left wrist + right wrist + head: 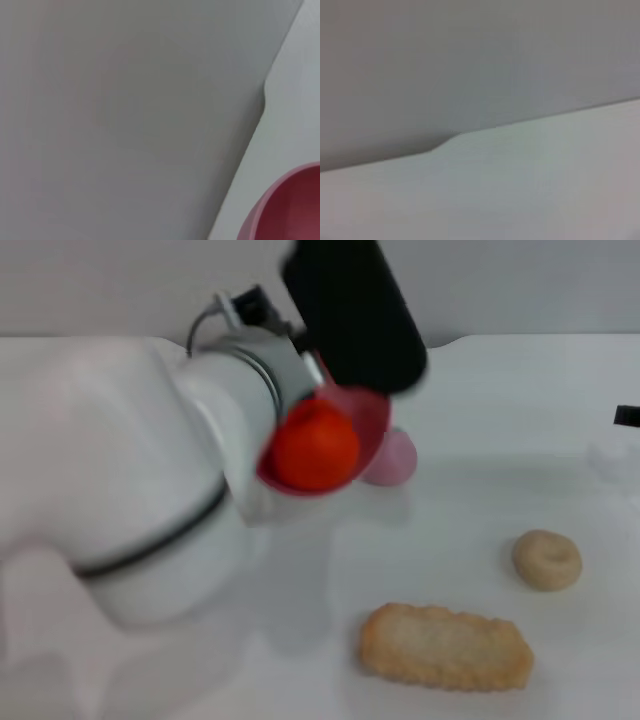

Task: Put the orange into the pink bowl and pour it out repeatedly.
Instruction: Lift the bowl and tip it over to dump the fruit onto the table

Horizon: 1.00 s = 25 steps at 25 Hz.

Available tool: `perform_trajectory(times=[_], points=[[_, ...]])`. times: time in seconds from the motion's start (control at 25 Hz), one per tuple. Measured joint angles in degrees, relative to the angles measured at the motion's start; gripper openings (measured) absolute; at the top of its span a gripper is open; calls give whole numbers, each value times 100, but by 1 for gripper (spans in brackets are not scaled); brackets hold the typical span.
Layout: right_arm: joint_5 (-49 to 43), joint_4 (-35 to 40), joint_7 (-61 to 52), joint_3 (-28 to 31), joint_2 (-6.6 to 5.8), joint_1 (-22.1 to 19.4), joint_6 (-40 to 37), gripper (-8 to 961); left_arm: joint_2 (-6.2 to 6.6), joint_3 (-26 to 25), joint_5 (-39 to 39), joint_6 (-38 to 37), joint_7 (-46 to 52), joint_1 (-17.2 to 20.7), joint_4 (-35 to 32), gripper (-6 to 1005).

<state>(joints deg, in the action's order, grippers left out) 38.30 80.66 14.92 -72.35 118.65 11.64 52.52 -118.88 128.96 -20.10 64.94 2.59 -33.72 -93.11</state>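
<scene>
In the head view the pink bowl (371,418) is held up above the table and tipped steeply, its mouth facing down and toward me. The orange (315,445) lies at the bowl's lower lip, red-orange and round. My left gripper (340,380) is shut on the bowl's upper rim, with its black body above the bowl and the white arm filling the left side. Only a curved piece of the pink bowl (292,210) shows in the left wrist view. A small dark thing sits at the far right edge.
A small pale-pink dome (397,458) rests on the white table (480,440) just behind the bowl. A beige round bun (547,559) lies at the right. A long tan biscuit-like piece (446,647) lies near the front.
</scene>
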Motion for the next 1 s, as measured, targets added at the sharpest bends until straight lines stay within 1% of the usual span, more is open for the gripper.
perform_trajectory(times=[0.04,0.2,0.36,0.48,0.52,0.6,0.64,0.68,0.72,0.76,0.84,0.92,0.96,1.0], points=[[22,-45,32,2,-3,18,0,554,-5,234,-264,-80,-12,44,2,43],[72,-103,99,4,-6,59,4,554,-11,724,-821,-226,-56,94,-42,42],[81,-144,139,22,-8,102,6,554,-12,1234,-1457,-620,-48,200,37,42],[81,-151,147,24,-10,110,14,555,-12,1349,-1631,-706,-37,243,65,42],[82,-154,149,25,-13,113,18,555,-11,1690,-2313,-983,-60,427,161,42],[82,-160,151,27,-17,123,25,555,-12,1833,-2570,-1073,-125,487,230,42],[82,-161,152,28,-17,134,26,555,-12,1833,-2570,-1073,-125,487,230,42],[80,-165,155,29,-17,149,30,555,-12,2023,-2951,-1156,-196,548,364,42],[80,-165,155,29,-17,149,30,555,-12,2023,-2951,-1156,-196,548,364,42],[77,-172,157,31,-17,164,37,555,-11,2080,-3125,-1174,-184,573,415,42],[76,-200,158,53,-17,196,61,555,-12,2273,-3830,-1234,87,662,574,42],[66,-253,161,86,-17,246,85,555,-12,2273,-3830,-1234,87,662,574,42],[63,-274,163,96,-17,268,94,555,-12,2357,-4306,-1264,372,718,662,42],[59,-287,163,97,-17,284,98,555,-12,2378,-4423,-1266,433,734,677,42]])
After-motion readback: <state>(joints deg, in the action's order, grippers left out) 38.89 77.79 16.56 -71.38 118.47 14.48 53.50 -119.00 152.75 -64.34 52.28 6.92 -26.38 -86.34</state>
